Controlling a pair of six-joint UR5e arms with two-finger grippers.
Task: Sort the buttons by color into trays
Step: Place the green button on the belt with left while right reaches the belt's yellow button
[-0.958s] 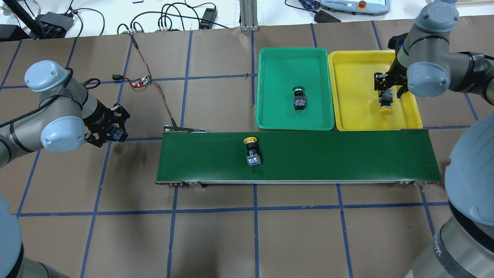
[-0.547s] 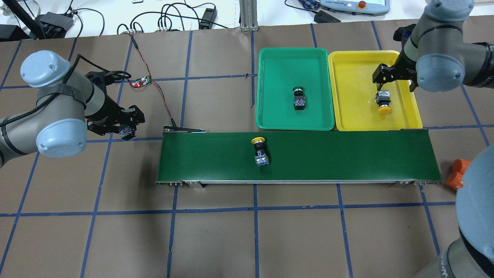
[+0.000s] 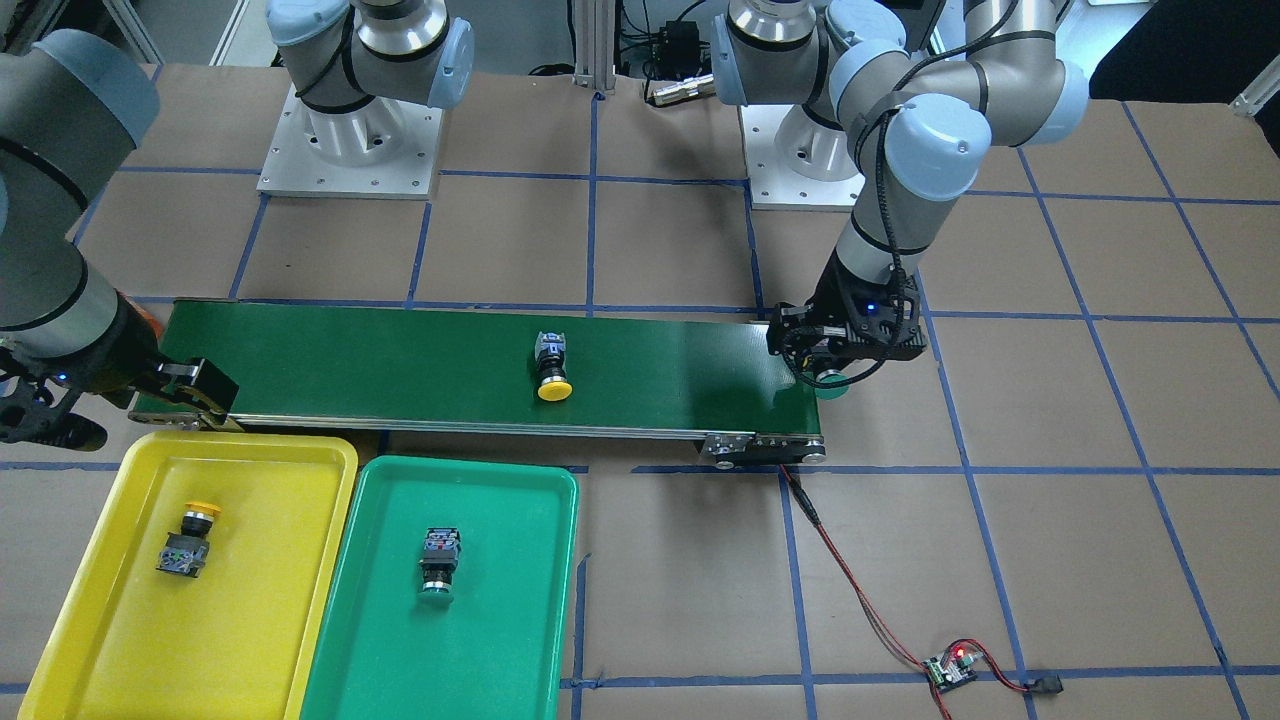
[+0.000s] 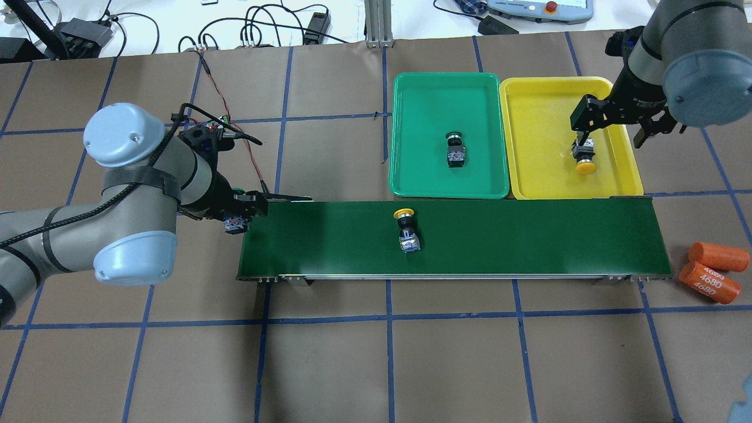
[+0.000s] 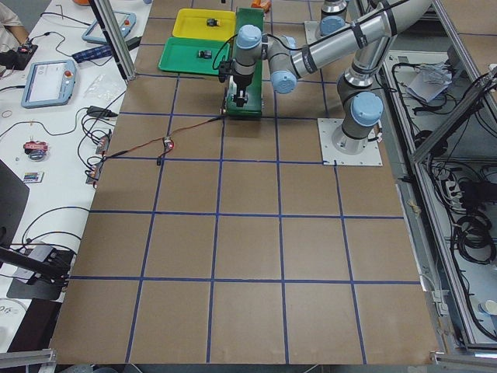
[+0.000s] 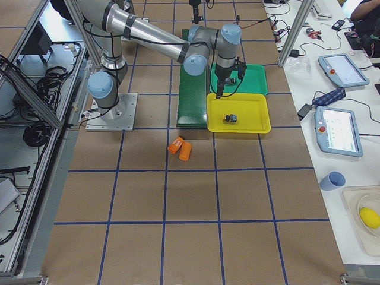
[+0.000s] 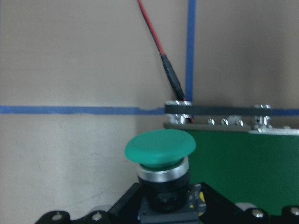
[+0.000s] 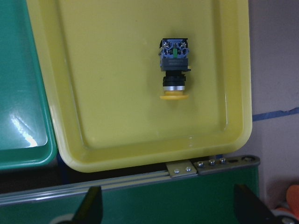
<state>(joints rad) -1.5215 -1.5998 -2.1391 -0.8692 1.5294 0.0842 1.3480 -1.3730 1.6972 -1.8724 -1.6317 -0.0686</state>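
Green button (image 7: 160, 149) gripped in left claw (image 4: 237, 210) at belt (image 4: 499, 235) end; right claw (image 4: 611, 128) splayed, clear of yellow button (image 8: 174, 70).

The table (image 4: 352, 364) is covered in brown paper marked into squares with blue tape. A long green conveyor belt (image 4: 499, 235) lies across it. Just beyond the belt's far edge from the robot, a green tray (image 4: 435, 100) and a yellow tray (image 4: 540, 117) sit side by side. Two orange cylinders (image 4: 709, 282) lie off the belt's right end. From its left end a red-and-black wire (image 3: 850, 590) runs to a small circuit board (image 3: 950, 670).
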